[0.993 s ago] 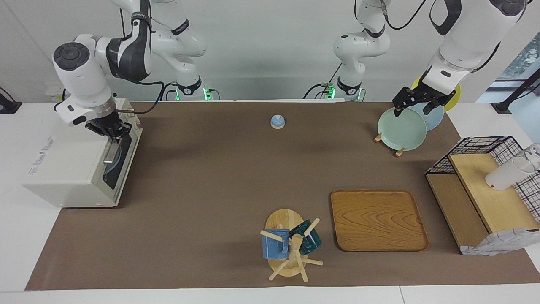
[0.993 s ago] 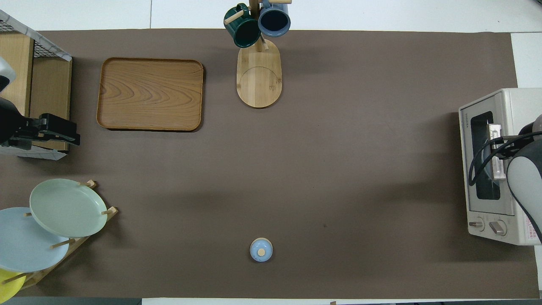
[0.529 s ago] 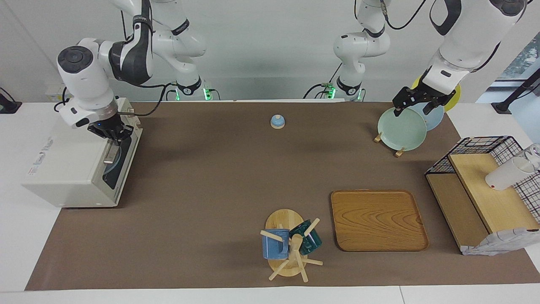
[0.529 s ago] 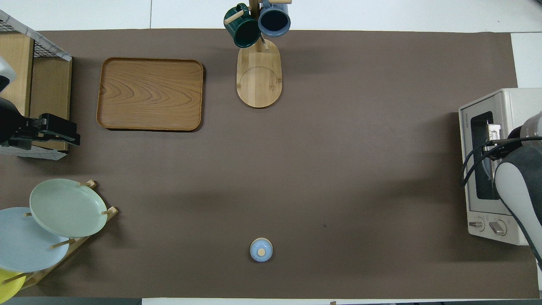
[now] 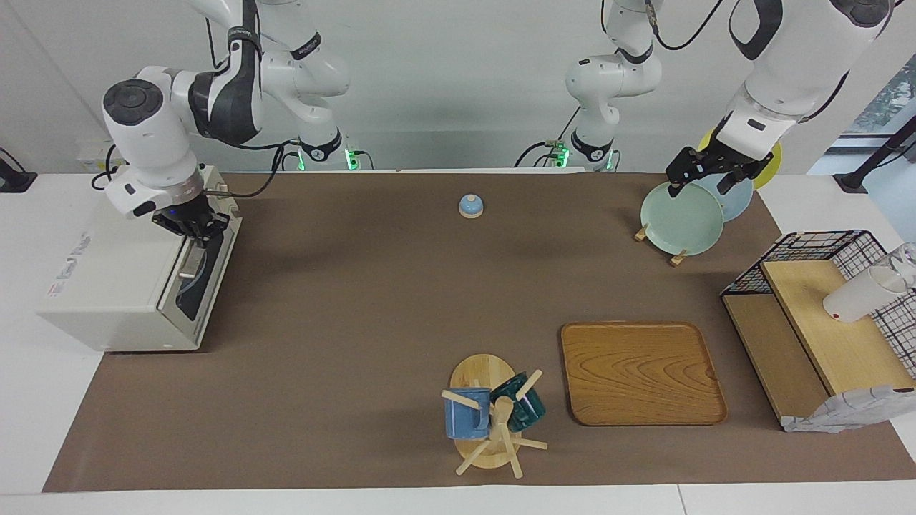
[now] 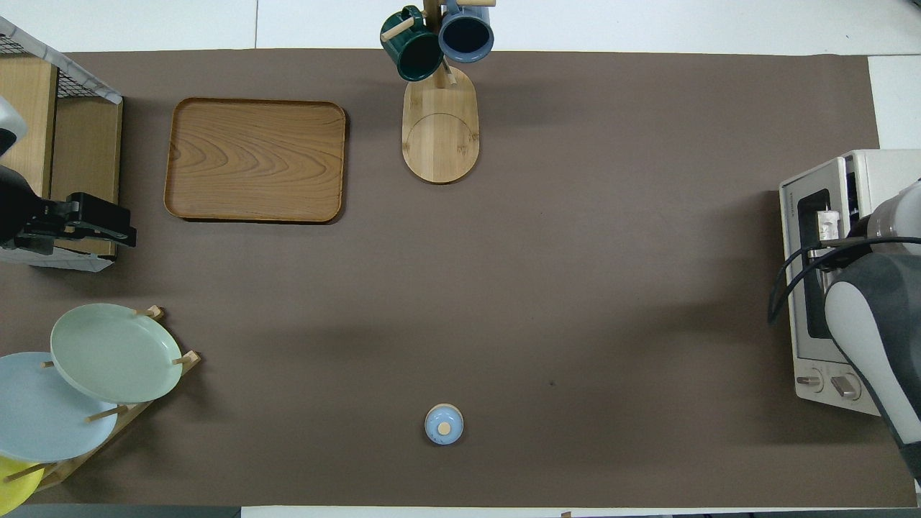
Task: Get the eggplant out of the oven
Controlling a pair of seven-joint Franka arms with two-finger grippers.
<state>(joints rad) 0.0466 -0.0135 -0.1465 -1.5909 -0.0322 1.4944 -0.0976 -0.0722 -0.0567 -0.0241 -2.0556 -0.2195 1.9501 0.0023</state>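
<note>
The off-white oven (image 5: 107, 286) stands at the right arm's end of the table, its dark glass door (image 5: 199, 286) facing the table's middle. My right gripper (image 5: 192, 224) is shut on the door's metal handle (image 5: 187, 270) at the door's top edge. In the overhead view a narrow gap shows between the door's top and the oven (image 6: 820, 374) body. The eggplant is hidden inside the oven. My left gripper (image 5: 703, 184) waits open beside the wire shelf and holds nothing.
A rack with green, blue and yellow plates (image 5: 681, 218) stands near the left arm's base. Also on the table are a wooden tray (image 5: 640, 372), a mug tree (image 5: 494, 415) with two mugs, a small blue lidded pot (image 5: 470, 206) and a wire shelf (image 5: 823, 322).
My right gripper has drawn the handle toward the table's middle, and the door's top has come a crack away from the oven body. The left arm has not moved.
</note>
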